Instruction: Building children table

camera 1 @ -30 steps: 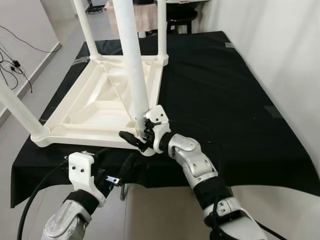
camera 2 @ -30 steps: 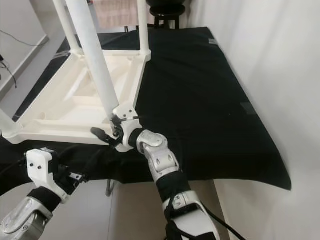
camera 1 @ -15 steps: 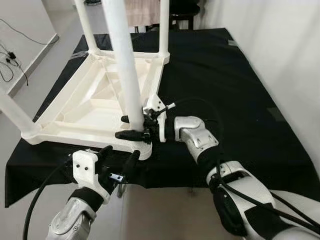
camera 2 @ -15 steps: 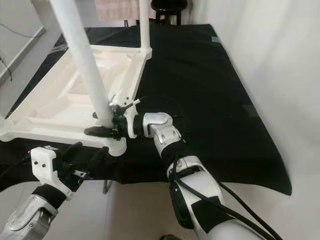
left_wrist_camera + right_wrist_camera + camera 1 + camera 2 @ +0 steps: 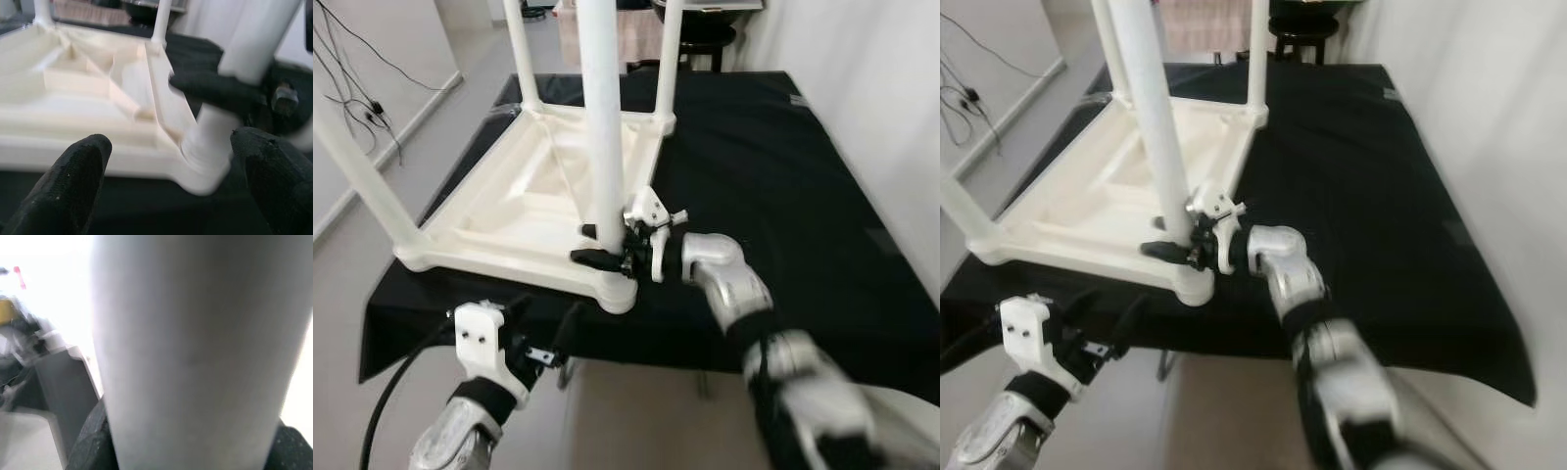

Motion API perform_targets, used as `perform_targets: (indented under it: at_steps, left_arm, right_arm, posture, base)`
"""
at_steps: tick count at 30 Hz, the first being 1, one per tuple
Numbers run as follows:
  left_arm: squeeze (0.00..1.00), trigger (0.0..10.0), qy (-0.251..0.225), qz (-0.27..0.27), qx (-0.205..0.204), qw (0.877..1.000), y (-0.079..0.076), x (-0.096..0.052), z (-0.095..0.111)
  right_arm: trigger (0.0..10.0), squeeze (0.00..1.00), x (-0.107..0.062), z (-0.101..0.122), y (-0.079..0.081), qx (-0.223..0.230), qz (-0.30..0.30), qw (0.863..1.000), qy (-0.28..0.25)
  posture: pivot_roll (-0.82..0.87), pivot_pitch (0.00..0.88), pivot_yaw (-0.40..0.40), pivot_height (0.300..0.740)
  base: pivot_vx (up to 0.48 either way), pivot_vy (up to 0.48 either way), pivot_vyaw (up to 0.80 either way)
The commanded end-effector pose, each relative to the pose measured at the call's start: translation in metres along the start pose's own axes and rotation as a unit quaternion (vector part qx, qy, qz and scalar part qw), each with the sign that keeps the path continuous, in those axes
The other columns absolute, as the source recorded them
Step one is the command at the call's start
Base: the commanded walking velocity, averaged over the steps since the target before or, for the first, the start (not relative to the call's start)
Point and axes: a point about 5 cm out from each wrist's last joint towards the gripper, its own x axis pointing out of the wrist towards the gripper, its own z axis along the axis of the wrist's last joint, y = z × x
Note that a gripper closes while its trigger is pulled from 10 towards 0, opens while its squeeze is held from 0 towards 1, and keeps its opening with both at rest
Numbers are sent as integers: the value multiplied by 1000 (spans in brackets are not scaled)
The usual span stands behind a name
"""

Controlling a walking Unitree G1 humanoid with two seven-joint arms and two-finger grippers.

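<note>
A white children's table [image 5: 524, 211] lies upside down on a black-covered table [image 5: 773, 186], its legs pointing up. My right gripper [image 5: 599, 245] is at the base of the near corner leg [image 5: 604, 127], one black finger on each side of it, shut on the leg. In the right wrist view the leg [image 5: 195, 352] stands close between the fingers [image 5: 93, 443]. My left gripper [image 5: 546, 318] hangs open at the black table's front edge, just in front of that corner. The left wrist view looks between the gripper's open fingers [image 5: 78, 181] at the corner socket [image 5: 205, 161].
Other white legs rise at the far corners [image 5: 668, 54] and the near left [image 5: 362, 181]. A white wall [image 5: 891, 88] runs along the right side. Cables [image 5: 362, 103] hang along the wall at the left. A dark stool [image 5: 1298, 24] stands behind the table.
My right gripper is still around the base of the near leg and holds it. The head camera has shifted. My left gripper stays open at the front edge.
</note>
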Motion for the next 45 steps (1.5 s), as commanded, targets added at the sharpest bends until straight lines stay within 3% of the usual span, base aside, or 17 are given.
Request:
perform_targets:
  at_steps: [1,6,9,10,11,12,13,19,21,25,27,32,33,34,35,36,45]
  left_arm:
    - [0,10000,4,-3,5,1000,1,-1,1]
    - [0,10000,7,-1,8,1000,4,2,-1]
    - [0,10000,3,5,11,1000,3,2,-1]
    - [0,10000,0,9,11,1000,4,3,-1]
    - [0,10000,0,9,11,1000,4,3,-1]
    - [0,10000,-2,12,12,1000,4,3,-1]
    - [0,10000,-3,14,12,1000,4,4,-1]
    - [0,10000,-4,12,10,1000,3,4,0]
    - [0,10000,-4,10,9,1000,2,5,0]
    - [0,10000,-5,10,8,1000,2,5,0]
    - [0,10000,-6,10,8,1000,1,5,0]
    - [0,10000,-6,11,8,1000,0,5,0]
    - [0,10000,-6,11,8,1000,0,4,0]
    - [0,10000,-6,11,8,1000,-1,4,0]
    - [0,10000,-6,11,7,1000,-1,4,0]
    - [0,10000,-6,10,7,1000,-2,3,0]
    - [0,10000,-6,8,4,1000,-5,1,1]
  right_arm:
    - [0,0,-1,-32,1,18,-59,994,90]
    - [0,0,30,-23,9,-31,-36,998,50]
    - [78,0,42,-18,-4,-58,-50,996,54]
    - [10000,0,46,-15,-8,-64,-51,995,60]
    - [10000,0,46,-15,-8,-64,-51,995,60]
    - [10000,537,47,-7,-8,-64,-46,995,59]
    - [10000,1000,48,-1,-7,-60,-36,996,54]
    - [10000,1000,57,27,-7,-42,38,998,-7]
    - [10000,0,60,39,-7,-40,123,991,-30]
    - [10000,0,60,44,-6,-46,183,981,-37]
    - [10000,0,60,44,-9,-68,237,969,-16]
    - [10000,0,58,44,-10,-70,259,963,-7]
    - [9882,0,58,43,-12,-50,268,962,2]
    - [3961,0,58,42,-13,-28,278,960,7]
    - [3961,0,57,41,-15,-13,286,958,9]
    - [0,0,55,39,-16,-4,295,955,15]
    - [0,0,46,32,-27,0,320,947,25]
  posture:
    - [30,84,33,740]
    - [49,79,14,740]
    - [54,78,6,740]
    - [53,76,2,740]
    - [53,76,2,740]
    - [59,75,-1,740]
    - [61,75,-3,740]
    - [61,76,-5,740]
    - [64,80,-9,740]
    - [64,80,-9,740]
    - [70,84,-16,740]
    - [70,85,-16,740]
    - [72,91,-14,740]
    - [73,92,-14,740]
    - [73,92,-14,740]
    - [70,94,-18,740]
    - [55,103,-17,740]
  base:
    - [0,0,0]
    - [0,0,0]
    - [0,0,0]
    - [0,0,0]
    - [0,0,0]
    - [0,0,0]
    - [0,0,0]
    - [0,0,0]
    - [0,0,0]
    - [0,0,0]
    - [0,0,0]
    - [0,0,0]
    - [0,0,0]
    - [0,0,0]
    - [0,0,0]
    - [0,0,0]
    - [0,0,0]
